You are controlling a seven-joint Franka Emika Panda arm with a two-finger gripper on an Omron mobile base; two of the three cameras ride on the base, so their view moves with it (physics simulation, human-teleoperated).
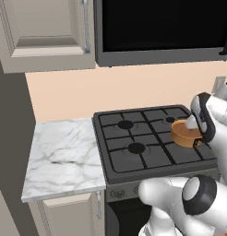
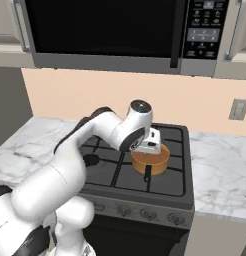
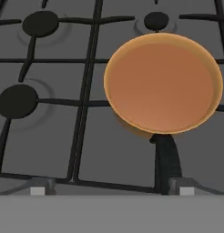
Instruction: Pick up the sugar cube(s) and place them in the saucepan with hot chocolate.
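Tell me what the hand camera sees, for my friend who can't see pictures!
A round copper-orange saucepan full of brown hot chocolate sits on a dark grey stove, its dark handle pointing toward the camera. Three black burners lie to its left and above it.

Black stove (image 1: 134, 147), marble counter (image 1: 64, 156), microwave (image 2: 105, 30)

The arm (image 2: 70, 165) consists of smooth, rounded white link housings joined by dark grey-black joint bands, with a round grey end cap (image 2: 140, 105) on the wrist joint and a white, boxy hand (image 2: 151, 141) beneath it.
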